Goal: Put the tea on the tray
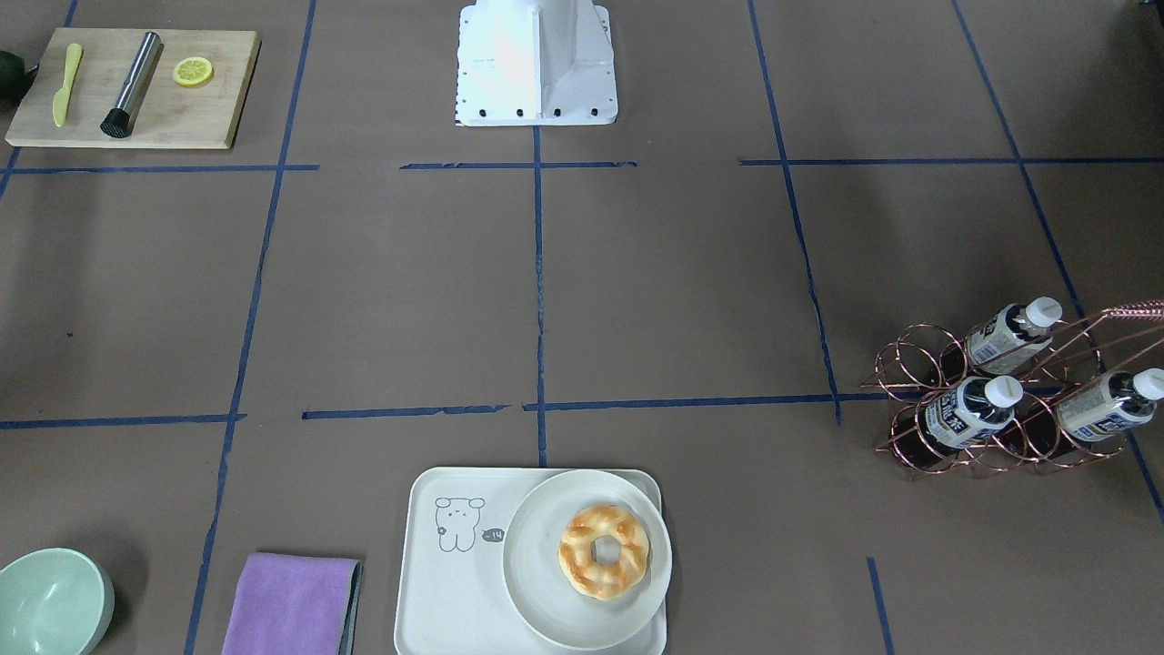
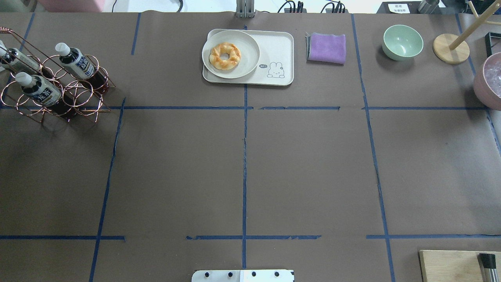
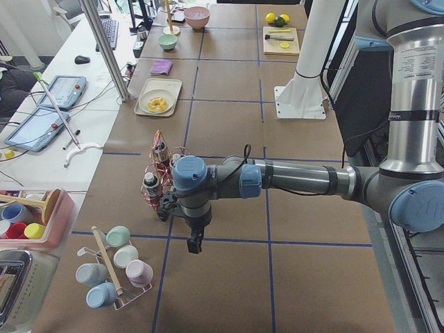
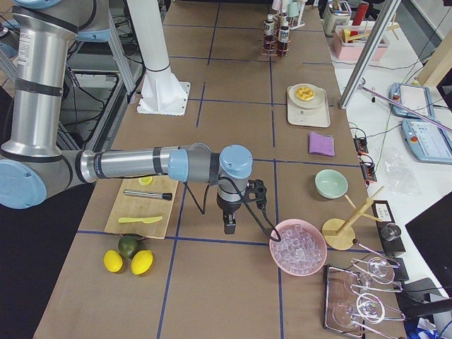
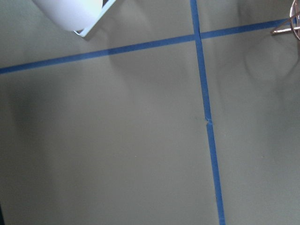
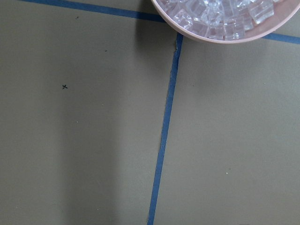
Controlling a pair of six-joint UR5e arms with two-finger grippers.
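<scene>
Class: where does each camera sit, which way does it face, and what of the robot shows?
Front-facing: across the table, looking down; tray near, robot base at top.
Overhead: behind the robot, looking forward; base edge only.
Exterior left: table's left end; left arm nearest.
Exterior right: right end; right arm nearest.
Left wrist: down at table; cup and its rack's edge.
Right wrist: down, ice bowl edge; no robot parts.
Shared: front-facing and overhead show tray, tea bottles.
</scene>
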